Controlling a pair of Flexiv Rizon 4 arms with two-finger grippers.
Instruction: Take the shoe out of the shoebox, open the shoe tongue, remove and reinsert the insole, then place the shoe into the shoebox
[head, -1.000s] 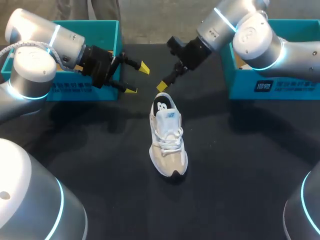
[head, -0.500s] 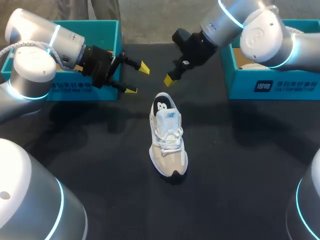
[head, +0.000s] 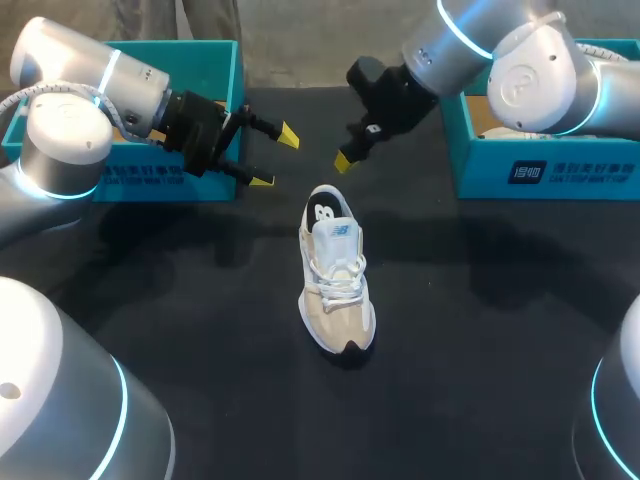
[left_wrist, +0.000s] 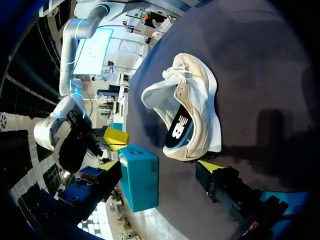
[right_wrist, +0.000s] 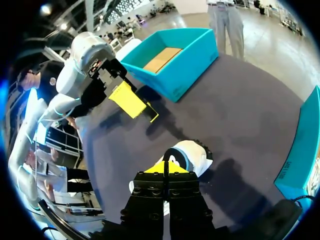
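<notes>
Standing upright on its sole near the middle of the black worktop (head: 480, 330), the shoe (head: 336, 282) lies outside both boxes, heel toward the far edge and toe toward the robot. The left box (head: 215, 55), an open teal carton with a brown cardboard floor, sits at the far left corner. The right box (head: 480, 160), the same teal, sits at the far right, with something pale inside that I cannot make out. The left end effector (head: 272, 157) hangs just in front of the left box, off the shoe's heel and apart from it, its yellow tips spread wide with nothing between them. The right end effector (head: 343, 161) hangs above the worktop just beyond the heel, between the two boxes, its tips pressed together and holding nothing; from its wrist the heel shows just ahead of the tips. The shoe is a low trainer of white and beige panels, soft-looking mesh at the front, white laces (head: 338, 270) crossed over a white tongue, a dark lining inside the rounded heel opening, and a black patch at the toe.
</notes>
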